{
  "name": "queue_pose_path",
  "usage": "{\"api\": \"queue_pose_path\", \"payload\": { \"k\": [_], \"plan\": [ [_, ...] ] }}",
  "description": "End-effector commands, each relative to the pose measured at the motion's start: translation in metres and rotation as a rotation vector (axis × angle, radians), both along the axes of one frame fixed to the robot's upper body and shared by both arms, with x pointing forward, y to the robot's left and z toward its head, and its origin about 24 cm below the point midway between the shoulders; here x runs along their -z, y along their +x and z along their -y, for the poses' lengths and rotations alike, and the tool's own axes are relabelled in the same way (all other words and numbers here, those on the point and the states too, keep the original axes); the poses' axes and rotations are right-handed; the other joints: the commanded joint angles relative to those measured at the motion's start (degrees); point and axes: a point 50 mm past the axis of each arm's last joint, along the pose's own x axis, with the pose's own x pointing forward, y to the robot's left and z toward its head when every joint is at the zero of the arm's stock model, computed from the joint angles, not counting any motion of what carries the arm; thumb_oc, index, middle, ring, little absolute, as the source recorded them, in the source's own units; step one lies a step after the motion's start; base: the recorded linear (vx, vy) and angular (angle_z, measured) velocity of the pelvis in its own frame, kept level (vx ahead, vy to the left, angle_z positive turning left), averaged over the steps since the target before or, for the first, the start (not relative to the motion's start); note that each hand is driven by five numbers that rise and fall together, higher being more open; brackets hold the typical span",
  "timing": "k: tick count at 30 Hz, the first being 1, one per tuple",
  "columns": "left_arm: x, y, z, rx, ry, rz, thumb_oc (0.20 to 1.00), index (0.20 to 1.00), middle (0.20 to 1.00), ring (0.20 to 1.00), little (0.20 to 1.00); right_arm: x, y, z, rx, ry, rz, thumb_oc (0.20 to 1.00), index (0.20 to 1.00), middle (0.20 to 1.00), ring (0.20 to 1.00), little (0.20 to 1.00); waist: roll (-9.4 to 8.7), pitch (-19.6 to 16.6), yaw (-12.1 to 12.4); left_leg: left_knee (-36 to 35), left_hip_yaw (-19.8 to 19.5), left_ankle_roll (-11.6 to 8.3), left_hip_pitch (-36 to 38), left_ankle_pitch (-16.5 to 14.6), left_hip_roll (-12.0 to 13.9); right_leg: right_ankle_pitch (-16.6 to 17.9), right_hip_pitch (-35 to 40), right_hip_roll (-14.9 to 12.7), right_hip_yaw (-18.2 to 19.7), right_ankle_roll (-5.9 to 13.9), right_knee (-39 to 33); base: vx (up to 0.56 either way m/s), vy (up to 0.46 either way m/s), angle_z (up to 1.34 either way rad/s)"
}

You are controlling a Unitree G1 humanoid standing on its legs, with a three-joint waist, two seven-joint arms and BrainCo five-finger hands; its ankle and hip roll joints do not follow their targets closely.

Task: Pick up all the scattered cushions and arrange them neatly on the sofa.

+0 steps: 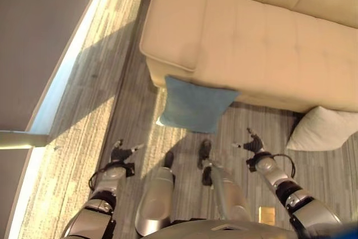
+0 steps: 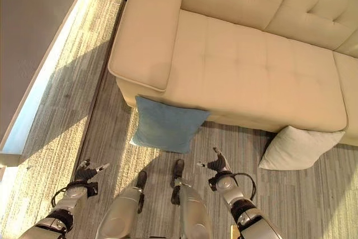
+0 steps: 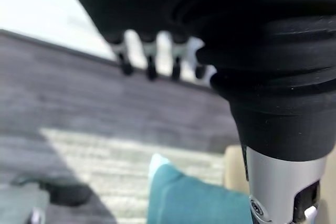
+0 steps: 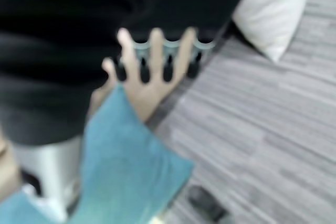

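Observation:
A blue cushion (image 1: 196, 104) stands on the floor, leaning against the front of the cream sofa (image 1: 268, 43) just below its armrest. A white cushion (image 2: 299, 146) lies on the floor by the sofa's front, further right. My left hand (image 1: 120, 152) hangs open low at the left, apart from the blue cushion (image 3: 194, 198) and holding nothing. My right hand (image 1: 253, 144) is open too, empty, between the two cushions and a little nearer me. Its fingers (image 4: 157, 51) point toward the sofa, with the blue cushion (image 4: 126, 166) and the white cushion (image 4: 270, 9) past them.
The sofa seat (image 2: 251, 54) is bare. A wall with a lit strip along its base (image 1: 61, 76) runs down the left. Grey striped carpet (image 2: 313, 194) lies in front of the sofa. A small yellowish square (image 1: 267, 215) lies on the floor near my right arm.

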Motion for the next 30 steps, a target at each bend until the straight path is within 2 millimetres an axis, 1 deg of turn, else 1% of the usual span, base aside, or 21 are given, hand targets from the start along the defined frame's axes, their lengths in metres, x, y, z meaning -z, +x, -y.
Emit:
{"api": "queue_pose_path", "payload": {
  "k": [1,2,3,4,5,6,7,8,9,10,12,13,14,18,22,24,27,29,30],
  "plan": [
    [-0.011,0.014,0.001,0.074,0.033,0.057,1.000,1.000,1.000,1.000,1.000,-0.027,0.025,0.021,-0.026,-0.072,0.128,1.000,1.000,1.000,1.000,1.000,0.23,2.02,-0.50,9.77,-1.32,-2.46,-0.45,1.35,-0.05,-1.76,6.67,1.00,-2.62,0.31,-7.34,0.02,-0.103,0.97],
    [-0.011,0.015,0.002,0.074,0.029,0.060,1.000,1.000,1.000,1.000,1.000,-0.028,0.027,0.022,-0.019,-0.070,0.135,1.000,1.000,1.000,1.000,1.000,0.21,2.55,-0.35,14.14,-0.35,-2.33,-3.22,2.15,0.30,-2.14,7.54,1.41,-2.86,-0.58,-7.48,-0.01,-0.068,0.65],
    [-0.011,0.015,0.001,0.066,0.027,0.057,1.000,1.000,1.000,1.000,1.000,-0.028,0.028,0.021,-0.022,-0.066,0.135,1.000,1.000,1.000,1.000,1.000,-0.16,2.73,-0.20,15.47,0.28,-1.96,-4.66,1.68,0.86,-2.75,8.53,1.69,-2.94,-1.10,-7.78,0.01,-0.069,0.37],
    [-0.012,0.016,0.000,0.064,0.029,0.058,1.000,1.000,1.000,1.000,1.000,-0.028,0.028,0.020,-0.024,-0.066,0.133,1.000,1.000,1.000,1.000,1.000,-0.32,2.73,0.11,14.66,0.02,-1.48,-5.70,0.61,0.38,-3.08,9.18,1.67,-2.95,-1.09,-7.92,0.03,-0.053,0.02],
    [-0.012,0.016,0.000,0.064,0.029,0.058,1.000,1.000,1.000,1.000,1.000,-0.028,0.028,0.020,-0.024,-0.066,0.133,1.000,1.000,1.000,1.000,1.000,-0.31,2.75,0.12,14.69,0.02,-1.48,-5.69,0.59,0.39,-3.08,9.19,1.68,-2.94,-1.09,-7.91,0.10,-0.018,-0.23],
    [-0.011,0.017,0.002,0.072,0.026,0.051,1.000,1.000,1.000,1.000,1.000,-0.028,0.028,0.021,-0.024,-0.067,0.129,1.000,1.000,1.000,1.000,1.000,-0.55,2.58,0.85,10.24,-1.63,-0.96,-6.78,-0.38,-1.78,-3.09,9.96,2.08,-2.26,-0.58,-8.20,0.11,0.014,-0.22],
    [-0.011,0.017,0.003,0.080,0.024,0.047,1.000,1.000,1.000,1.000,1.000,-0.027,0.027,0.022,-0.020,-0.065,0.121,1.000,1.000,1.000,1.000,1.000,-0.25,2.27,1.09,5.82,-2.23,-1.29,-6.87,1.04,-2.16,-3.12,10.13,2.50,-2.09,-0.37,-8.31,0.15,0.025,-0.11],
    [-0.007,0.011,-0.002,0.085,0.047,0.000,1.000,1.000,1.000,1.000,1.000,-0.020,0.018,0.031,0.002,-0.100,0.076,1.000,1.000,1.000,1.000,1.000,0.41,1.75,1.30,1.30,-1.09,-1.55,-7.01,3.29,-1.83,-3.49,10.37,3.25,-2.71,-0.16,-7.94,0.08,0.025,0.12],
    [-0.007,0.011,-0.002,0.085,0.047,0.000,1.000,1.000,1.000,1.000,1.000,-0.020,0.018,0.031,0.002,-0.100,0.076,1.000,1.000,1.000,1.000,1.000,0.38,1.77,1.31,1.15,-1.07,-1.55,-6.91,3.36,-1.84,-3.50,10.39,3.22,-2.69,-0.16,-7.94,0.09,0.115,0.17],
    [-0.009,0.011,-0.005,0.074,0.045,0.021,1.000,1.000,1.000,1.000,1.000,-0.022,0.022,0.024,-0.016,-0.074,0.090,1.000,1.000,1.000,1.000,1.000,0.59,1.29,1.71,-1.92,-2.08,-1.13,-5.08,4.14,-1.54,-3.96,9.88,3.65,-1.50,0.44,-6.09,0.06,0.164,0.10],
    [-0.009,0.011,-0.004,0.081,0.040,0.023,1.000,1.000,1.000,1.000,1.000,-0.021,0.021,0.023,-0.021,-0.067,0.089,1.000,1.000,1.000,1.000,1.000,0.50,1.23,1.33,-1.70,-2.04,-0.84,-4.86,4.29,-1.69,-4.05,9.43,3.55,-1.31,0.64,-5.02,0.03,0.195,-0.47],
    [-0.008,0.010,-0.004,0.087,0.039,0.023,1.000,1.000,1.000,1.000,1.000,-0.022,0.021,0.021,-0.022,-0.058,0.099,1.000,1.000,1.000,1.000,1.000,0.30,1.21,1.16,-1.62,-1.60,-0.54,-4.69,4.55,-2.44,-4.42,8.39,2.93,-0.60,1.27,-3.66,-0.01,0.211,-0.91],
    [-0.009,0.010,-0.004,0.087,0.040,0.023,1.000,1.000,1.000,1.000,1.000,-0.023,0.022,0.020,-0.027,-0.055,0.105,1.000,1.000,1.000,1.000,1.000,0.18,1.19,0.87,-1.75,-1.20,-0.49,-4.74,4.81,-2.38,-4.48,7.77,2.52,-0.64,1.35,-3.02,-0.02,0.261,-0.76],
    [-0.016,0.015,-0.015,0.061,0.065,0.051,1.000,1.000,1.000,1.000,1.000,-0.027,0.029,0.016,-0.023,-0.046,0.128,1.000,1.000,1.000,1.000,1.000,0.09,3.08,2.10,0.07,0.56,0.18,-4.84,3.43,-1.98,-4.43,6.30,0.92,-0.42,1.89,-0.22,-0.03,0.115,-0.37],
    [-0.022,0.020,-0.018,0.051,0.081,0.081,1.000,1.000,1.000,1.000,1.000,-0.029,0.032,0.015,-0.008,-0.040,0.145,1.000,1.000,1.000,1.000,1.000,0.09,3.93,2.43,1.06,1.23,0.44,-5.15,2.80,-2.01,-4.15,6.13,0.55,-0.65,2.06,-0.27,0.00,0.046,-0.25],
    [-0.029,0.029,-0.018,0.042,0.109,0.114,1.000,1.000,1.000,1.000,1.000,-0.034,0.039,0.016,0.028,-0.048,0.172,1.000,1.000,1.000,1.000,1.000,0.27,4.76,2.36,1.17,1.70,0.42,-6.01,2.71,-2.11,-3.71,5.01,0.44,-0.83,2.00,-0.79,-0.04,0.048,0.05],
    [-0.040,0.043,-0.016,0.025,0.119,0.172,1.000,1.000,1.000,1.000,1.000,-0.045,0.051,0.017,0.076,-0.067,0.233,1.000,1.000,1.000,1.000,1.000,0.42,6.02,1.99,1.66,2.23,0.04,-9.26,3.35,-2.42,-2.97,1.61,0.68,-0.41,2.05,-0.69,-0.07,0.028,0.02],
    [-0.047,0.051,-0.015,0.006,0.115,0.209,1.000,1.000,1.000,1.000,1.000,-0.054,0.060,0.019,0.101,-0.080,0.271,1.000,1.000,1.000,1.000,1.000,0.71,6.63,1.91,1.95,3.08,-0.30,-11.40,3.43,-2.06,-2.92,-0.91,0.28,-1.44,2.09,-0.06,-0.08,0.031,-0.01],
    [-0.050,0.055,-0.014,-0.009,0.110,0.228,1.000,1.000,1.000,1.000,1.000,-0.060,0.067,0.017,0.114,-0.079,0.303,1.000,1.000,1.000,1.000,1.000,0.75,7.19,1.95,2.67,3.19,-0.52,-12.97,3.46,-1.79,-2.97,-2.73,0.28,-1.98,2.17,0.96,-0.06,0.009,-0.05]
  ]
}}
